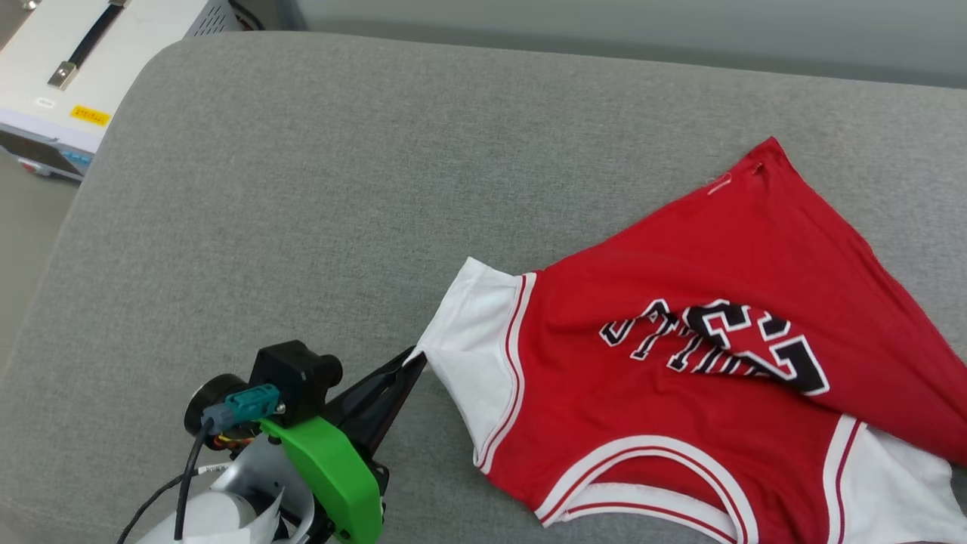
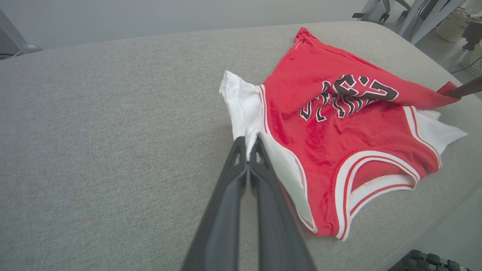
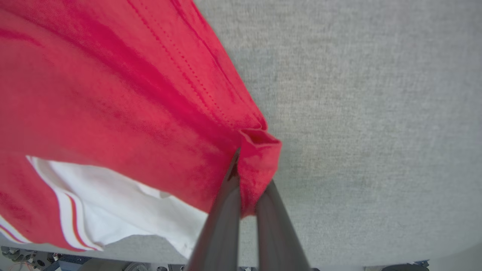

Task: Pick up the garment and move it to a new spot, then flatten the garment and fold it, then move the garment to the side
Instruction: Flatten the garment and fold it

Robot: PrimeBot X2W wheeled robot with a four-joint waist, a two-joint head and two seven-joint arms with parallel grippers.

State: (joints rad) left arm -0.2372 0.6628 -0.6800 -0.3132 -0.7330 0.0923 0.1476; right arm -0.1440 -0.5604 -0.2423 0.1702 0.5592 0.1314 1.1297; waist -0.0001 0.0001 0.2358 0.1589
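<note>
The garment point(image 1: 680, 317), a red jersey with white sleeves, striped trim and black white-outlined lettering, lies rumpled on the grey cushion point(image 1: 302, 189) at the right. My left gripper point(image 1: 412, 357) is shut on the tip of one white sleeve at the garment's left. In the left wrist view its fingers point(image 2: 246, 150) pinch that sleeve of the garment point(image 2: 331, 124). My right gripper point(image 3: 250, 177) is shut on a folded red hem corner of the garment point(image 3: 131, 105). The right gripper point(image 2: 457, 92) shows at the far right of the left wrist view, pulling that corner taut.
A white box-like device point(image 1: 83, 60) with a yellow label stands off the cushion's upper left corner. Metal legs and a pale basket point(image 2: 452, 26) stand beyond the cushion's far right. Bare grey cushion stretches left of the garment.
</note>
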